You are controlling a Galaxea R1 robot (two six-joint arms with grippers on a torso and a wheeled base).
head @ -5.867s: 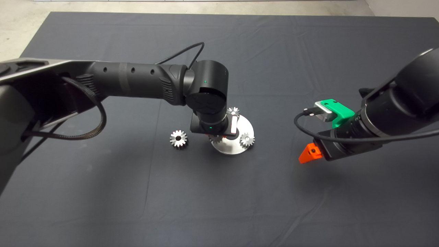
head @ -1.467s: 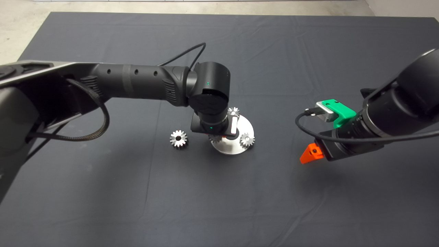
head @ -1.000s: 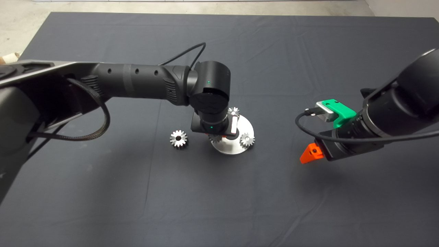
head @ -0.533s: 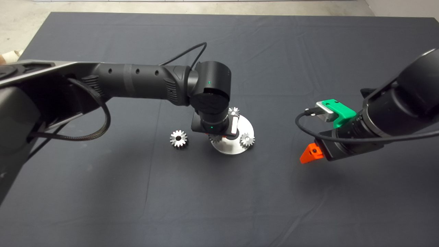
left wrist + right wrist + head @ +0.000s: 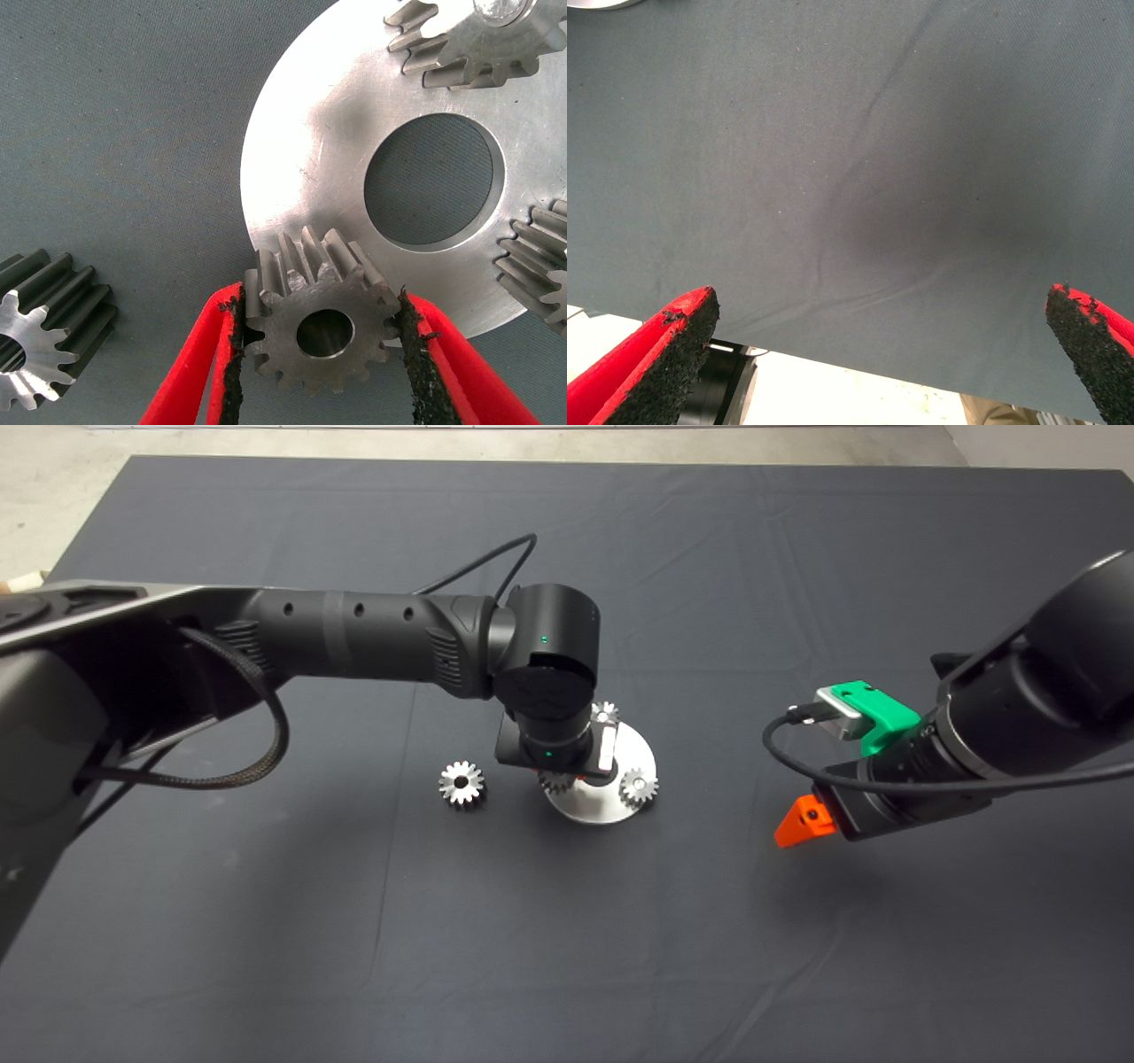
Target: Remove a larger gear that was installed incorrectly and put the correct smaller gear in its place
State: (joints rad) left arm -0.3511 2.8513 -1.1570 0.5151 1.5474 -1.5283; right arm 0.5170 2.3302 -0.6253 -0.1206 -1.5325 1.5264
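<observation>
Left wrist view showed the left gripper (image 5: 319, 341) clamped on the smaller gear (image 5: 321, 329) at the plate (image 5: 310, 159) rim; bore wanted centring over its post before release. Right gripper (image 5: 877, 354) idled wide.

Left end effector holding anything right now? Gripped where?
Yes: the left end effector has a gear between its pads, gripped on the toothed rim at opposite sides, at the round plate's edge. Right end effector holds nothing.

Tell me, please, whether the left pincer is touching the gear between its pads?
Touching: the left wrist view shows both pads pressed against the gear's teeth.
</observation>
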